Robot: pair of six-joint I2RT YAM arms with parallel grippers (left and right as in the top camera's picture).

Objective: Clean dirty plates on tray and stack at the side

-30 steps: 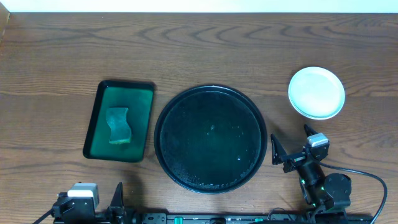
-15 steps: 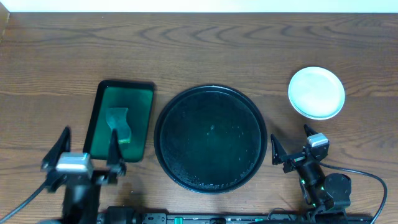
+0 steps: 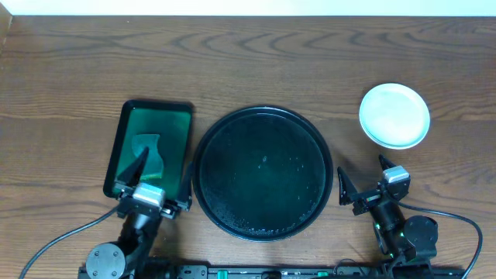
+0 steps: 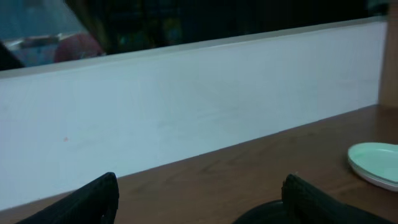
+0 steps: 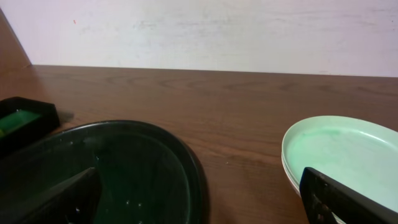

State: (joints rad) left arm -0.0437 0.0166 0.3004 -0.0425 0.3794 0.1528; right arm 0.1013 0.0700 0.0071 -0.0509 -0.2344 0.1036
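Black and bare, the tray (image 3: 263, 174) sits mid-bench (image 3: 77, 70); the plates (image 3: 394, 115) are stacked at its two o'clock (looking clean), so I judge the job nearly finished. My left gripper (image 3: 165, 163) and right gripper (image 3: 360, 167) are spread, empty.

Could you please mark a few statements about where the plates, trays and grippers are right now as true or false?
1. The black tray has no plates on it. True.
2. The plates sit left of the black tray. False: they are stacked on the table to its right, apart from it.
3. A sponge lies in the green tray. True.
4. The right gripper holds a plate. False: it is open and empty, nearer the camera than the plates.
5. The left gripper is shut. False: its jaws stand open over the near end of the green tray.
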